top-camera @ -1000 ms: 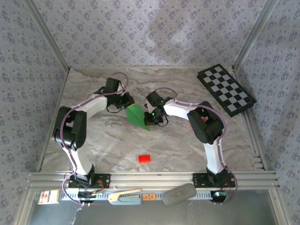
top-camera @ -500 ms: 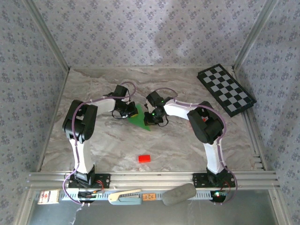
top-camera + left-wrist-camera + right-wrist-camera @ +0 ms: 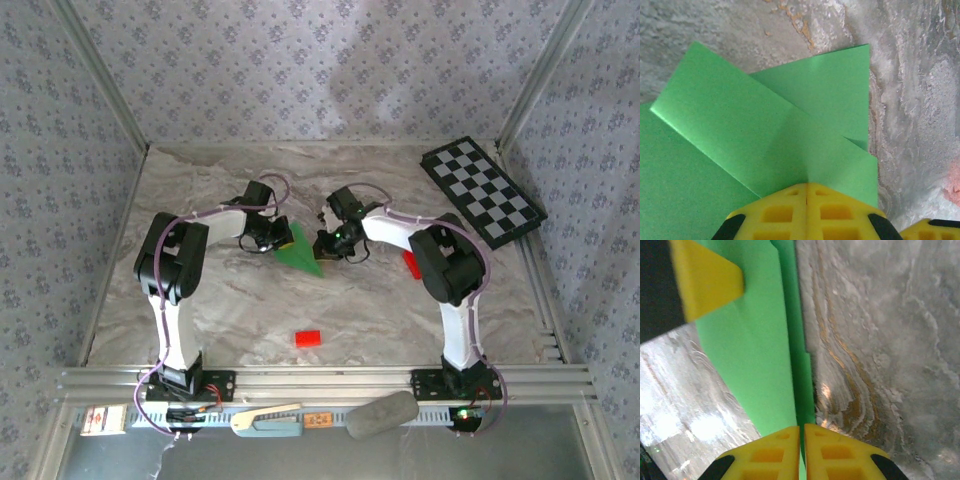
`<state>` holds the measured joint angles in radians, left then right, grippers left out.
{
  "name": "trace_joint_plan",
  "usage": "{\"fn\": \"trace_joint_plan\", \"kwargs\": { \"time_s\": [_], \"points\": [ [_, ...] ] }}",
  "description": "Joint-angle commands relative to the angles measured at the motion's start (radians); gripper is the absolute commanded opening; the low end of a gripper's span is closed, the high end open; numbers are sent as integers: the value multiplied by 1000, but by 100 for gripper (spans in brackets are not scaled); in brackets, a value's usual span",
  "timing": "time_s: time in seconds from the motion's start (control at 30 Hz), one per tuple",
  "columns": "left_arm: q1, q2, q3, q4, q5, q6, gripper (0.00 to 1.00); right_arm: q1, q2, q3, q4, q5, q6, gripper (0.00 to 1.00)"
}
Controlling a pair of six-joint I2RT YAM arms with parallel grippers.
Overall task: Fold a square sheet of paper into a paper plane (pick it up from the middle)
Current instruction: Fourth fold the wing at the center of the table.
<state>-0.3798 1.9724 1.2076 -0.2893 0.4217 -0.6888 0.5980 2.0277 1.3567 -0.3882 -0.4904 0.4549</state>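
Marbled table [image 3: 220,300] (wallpapered walls [image 3: 300,70] around): green paper [image 3: 297,253] lies left of the checkerboard [image 3: 483,191]. Left gripper [image 3: 806,188] is pressed together on it; right gripper [image 3: 801,430] is slightly open at its edge.

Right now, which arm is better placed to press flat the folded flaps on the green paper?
Probably left. The left gripper is shut with its tips over the paper, right where the folded flaps meet. The right gripper is slightly open out at the paper's long edge.
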Motion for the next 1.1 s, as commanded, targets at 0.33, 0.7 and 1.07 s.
{"fn": "trace_joint_plan", "kwargs": {
  "time_s": [0.33, 0.7, 1.07],
  "points": [
    [5, 66, -34, -38, -52, -1, 5, 56, 84, 144, -1, 55, 98, 5],
    [5, 68, -52, -17, -47, -26, 4, 65, 172, 225, -46, 56, 129, 0],
    [5, 70, -62, -10, -52, -41, 4, 64, 191, 238, -26, 4, 122, 0]
  ]
}}
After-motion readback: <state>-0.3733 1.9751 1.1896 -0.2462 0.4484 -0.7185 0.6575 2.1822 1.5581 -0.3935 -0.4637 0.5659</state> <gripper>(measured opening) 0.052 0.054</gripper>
